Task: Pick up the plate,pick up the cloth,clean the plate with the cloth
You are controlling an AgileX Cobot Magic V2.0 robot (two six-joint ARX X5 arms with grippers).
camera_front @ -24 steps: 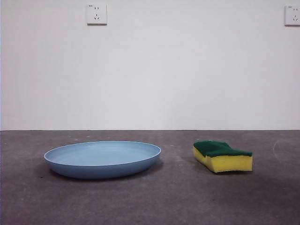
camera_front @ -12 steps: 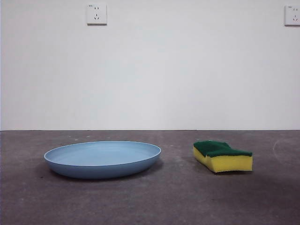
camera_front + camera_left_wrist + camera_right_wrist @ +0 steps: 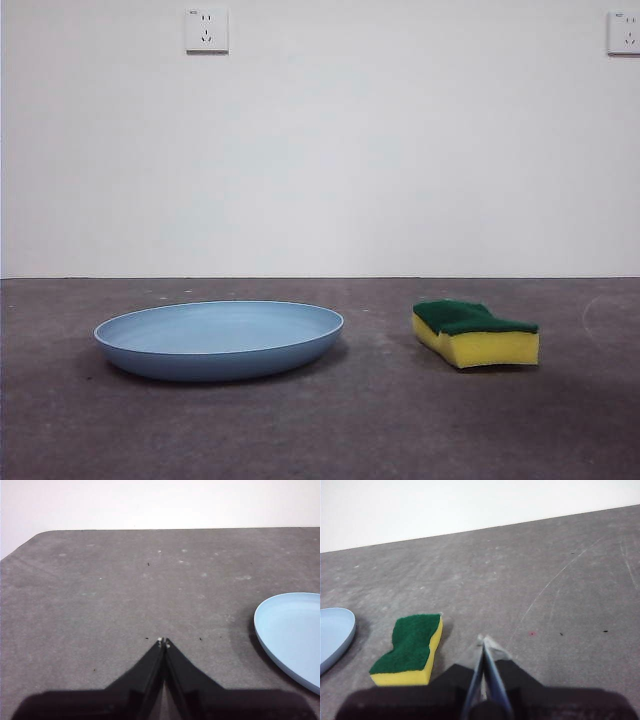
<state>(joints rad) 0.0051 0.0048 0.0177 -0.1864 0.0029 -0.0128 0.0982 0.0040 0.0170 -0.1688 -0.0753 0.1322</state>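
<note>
The light-blue plate (image 3: 220,338) lies flat on the dark grey table, left of centre in the front view. The cloth, a yellow sponge with a green scouring top (image 3: 474,333), lies to its right, apart from it. My left gripper (image 3: 164,642) is shut and empty above the table, with the plate's rim (image 3: 290,635) off to one side. My right gripper (image 3: 483,640) is shut and empty, close beside the sponge (image 3: 411,649); the plate's edge (image 3: 335,635) shows beyond it. Neither arm shows in the front view.
The dark grey table (image 3: 380,430) runs to a white wall with two sockets (image 3: 206,30). The table's rounded far corner (image 3: 35,537) shows in the left wrist view. Scratches mark the surface (image 3: 555,582) in the right wrist view.
</note>
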